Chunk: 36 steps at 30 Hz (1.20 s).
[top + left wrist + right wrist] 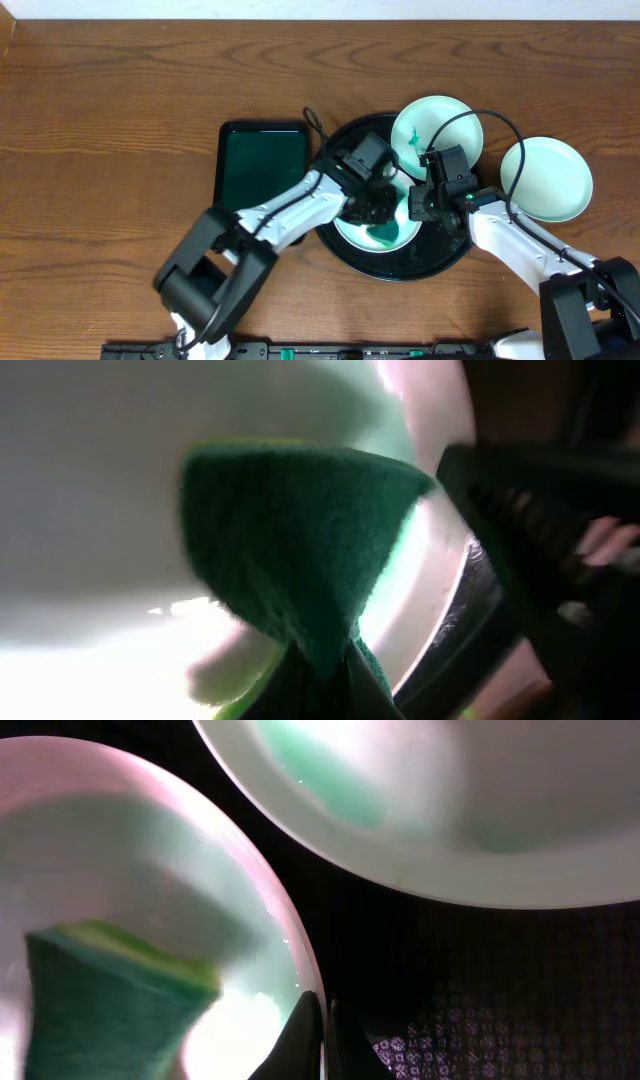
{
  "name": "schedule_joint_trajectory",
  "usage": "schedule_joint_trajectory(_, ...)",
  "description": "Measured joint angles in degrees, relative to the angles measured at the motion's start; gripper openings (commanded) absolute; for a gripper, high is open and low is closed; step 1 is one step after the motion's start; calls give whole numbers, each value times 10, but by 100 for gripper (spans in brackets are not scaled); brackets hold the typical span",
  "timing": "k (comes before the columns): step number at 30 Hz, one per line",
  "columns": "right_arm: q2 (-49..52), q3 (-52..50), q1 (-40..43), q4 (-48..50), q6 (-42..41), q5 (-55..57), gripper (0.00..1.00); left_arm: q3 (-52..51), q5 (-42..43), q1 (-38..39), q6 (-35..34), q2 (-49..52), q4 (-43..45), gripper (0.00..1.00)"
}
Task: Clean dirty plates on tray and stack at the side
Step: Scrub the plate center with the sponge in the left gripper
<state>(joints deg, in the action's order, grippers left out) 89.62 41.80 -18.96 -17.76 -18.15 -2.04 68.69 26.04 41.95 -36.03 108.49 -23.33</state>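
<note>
On the round black tray (345,245) lies a pale mint plate (350,232). My left gripper (374,210) is over it, shut on a green sponge (386,235) that presses on the plate's inside. The left wrist view shows the sponge (290,550) against the white plate (90,490), pinched in the gripper (320,685). My right gripper (418,205) is shut on this plate's right rim; its fingers (305,1030) straddle the rim of the plate (130,870). A second plate (437,132) with a green smear leans at the tray's upper right. A third plate (546,178) sits on the table to the right.
A smaller rectangular dark green tray (262,160) lies just left of the black tray, close to my left arm. The wooden table (110,130) runs wide on the left and along the back. The black tray's patterned floor (480,1010) shows beside my right fingers.
</note>
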Motion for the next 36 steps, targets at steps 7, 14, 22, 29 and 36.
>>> schedule_joint_trajectory(7, 0, 0, 0, 0, 0, -1, 1, 0, -62, -43, 14, -109, -43, 7)
schedule_joint_trajectory(14, 0, 0, 0, -1, 0, -1, 1, -1, -143, -43, 20, -128, -76, 7)
schedule_joint_trajectory(22, 0, 0, 0, -1, 0, -1, 1, -12, -175, -32, 21, -56, -63, 8)
schedule_joint_trajectory(29, 0, 0, 0, -1, 0, -1, 1, -13, -196, 0, 24, -2, -35, 7)
schedule_joint_trajectory(36, 0, 0, 0, -1, 0, -1, 1, -10, -237, 25, 24, 4, -32, 7)
